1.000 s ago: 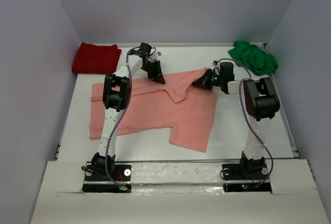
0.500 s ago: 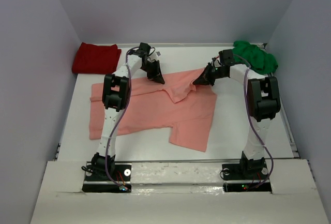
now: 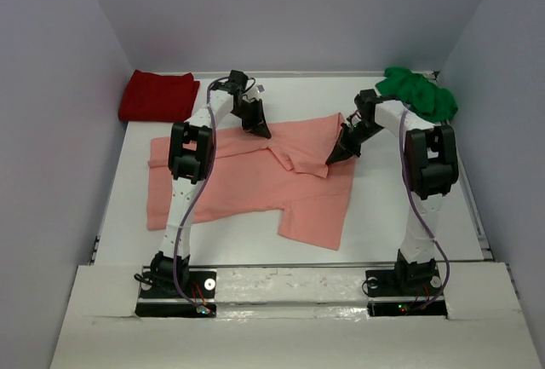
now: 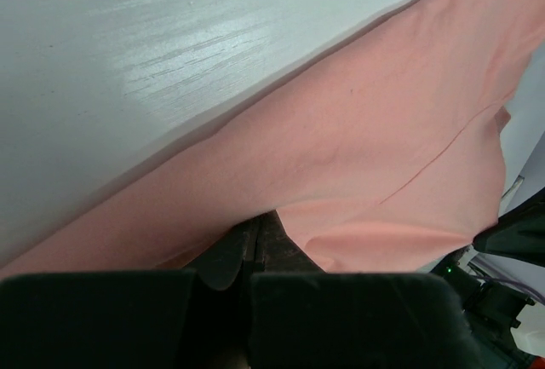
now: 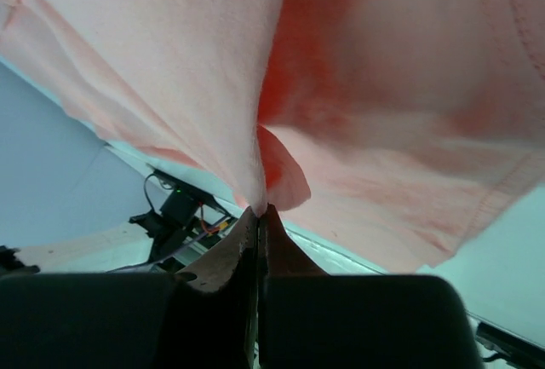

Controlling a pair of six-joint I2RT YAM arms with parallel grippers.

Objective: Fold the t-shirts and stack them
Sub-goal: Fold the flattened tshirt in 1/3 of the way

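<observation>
The salmon-pink t-shirt (image 3: 247, 186) lies spread over the middle of the white table (image 3: 409, 207). My left gripper (image 3: 262, 130) is shut on its far edge; in the left wrist view the cloth (image 4: 358, 156) drapes over the closed fingertips (image 4: 254, 231). On the right side, my right gripper (image 3: 335, 157) is shut on a pinch of the same shirt, holding a flap folded in over its upper right part. In the right wrist view the pink cloth (image 5: 383, 88) hangs from the closed tips (image 5: 258, 210). A dark red t-shirt (image 3: 157, 95) lies folded at the back left. A bright green t-shirt (image 3: 417, 95) lies crumpled at the back right.
Grey walls close in the table on the left, back and right. Both arm bases (image 3: 174, 284) sit at the near edge on a white ledge. The table's right edge strip (image 3: 473, 207) runs beside the right arm.
My right gripper has moved toward the near side, drawing the shirt's far right edge in over the shirt. The left gripper has stayed in place.
</observation>
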